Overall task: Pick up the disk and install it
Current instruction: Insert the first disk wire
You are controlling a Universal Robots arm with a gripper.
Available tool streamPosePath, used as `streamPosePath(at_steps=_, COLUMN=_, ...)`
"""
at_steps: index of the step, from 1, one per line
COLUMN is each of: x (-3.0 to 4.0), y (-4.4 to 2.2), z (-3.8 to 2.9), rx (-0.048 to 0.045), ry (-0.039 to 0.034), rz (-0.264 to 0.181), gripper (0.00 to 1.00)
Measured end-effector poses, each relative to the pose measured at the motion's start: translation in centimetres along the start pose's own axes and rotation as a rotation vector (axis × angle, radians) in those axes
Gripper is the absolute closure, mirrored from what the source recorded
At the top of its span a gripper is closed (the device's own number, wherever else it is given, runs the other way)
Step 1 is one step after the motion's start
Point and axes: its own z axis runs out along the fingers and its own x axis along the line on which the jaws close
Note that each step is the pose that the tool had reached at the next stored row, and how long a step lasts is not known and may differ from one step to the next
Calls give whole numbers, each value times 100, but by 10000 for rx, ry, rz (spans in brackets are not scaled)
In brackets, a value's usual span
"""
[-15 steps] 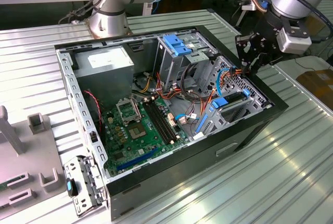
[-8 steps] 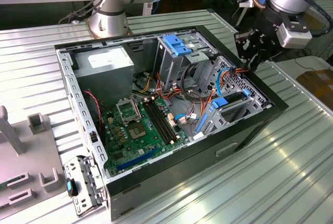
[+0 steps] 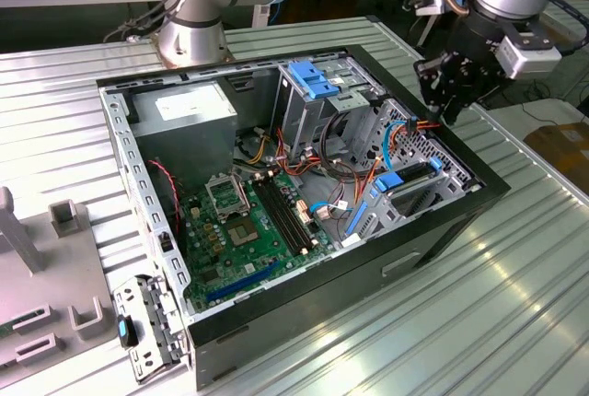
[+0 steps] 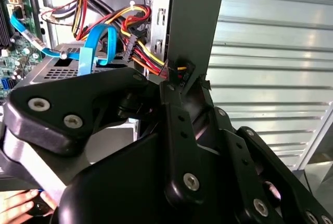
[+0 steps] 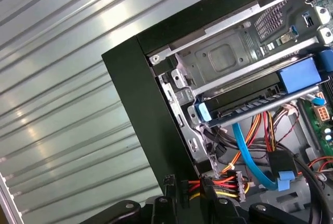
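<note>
Hovering over one open computer case [image 3: 414,258], one end effector [image 3: 448,112], grip unclear, one blue-railed disk [image 5: 244,107] slotted inside.

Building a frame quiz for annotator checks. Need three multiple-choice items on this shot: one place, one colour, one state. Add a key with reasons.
1. Where does the gripper hang in the exterior view?
A. Above the case's edge on the exterior view's left
B. Off the case, near the picture's bottom edge
C. Above the case at its edge on the exterior view's right

2. What colour is the motherboard?
A. Red
B. Green
C. White

3. What state is the case in?
A. Lying on its side, open, insides exposed
B. Upright with its panel shut
C. Wrapped in plastic film

Key:
1. C, since the gripper sits over the case's rim on the exterior view's right.
2. B, since the board is plainly green.
3. A, since the board, cables and bays show from above.
</note>
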Motion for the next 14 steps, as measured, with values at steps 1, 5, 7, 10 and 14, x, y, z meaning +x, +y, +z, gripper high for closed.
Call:
streamPosePath(at_steps=1, x=2, y=-2, z=1, rx=-28, ry=21, rz=-9, gripper=68)
streamPosePath(at_steps=5, x=2, y=-10, z=2, rx=-69, ry=63, rz=-64, gripper=68)
streamPosePath(at_steps=7, x=-10, y=-36, z=4, rx=-89, ry=72, rz=-53, gripper=68)
streamPosePath(at_steps=10, x=-12, y=-41, z=4, rx=-136, ry=94, rz=-48, gripper=68)
streamPosePath(at_steps=14, x=-18, y=-53, z=6, rx=-258, ry=193, rz=-75, gripper=68)
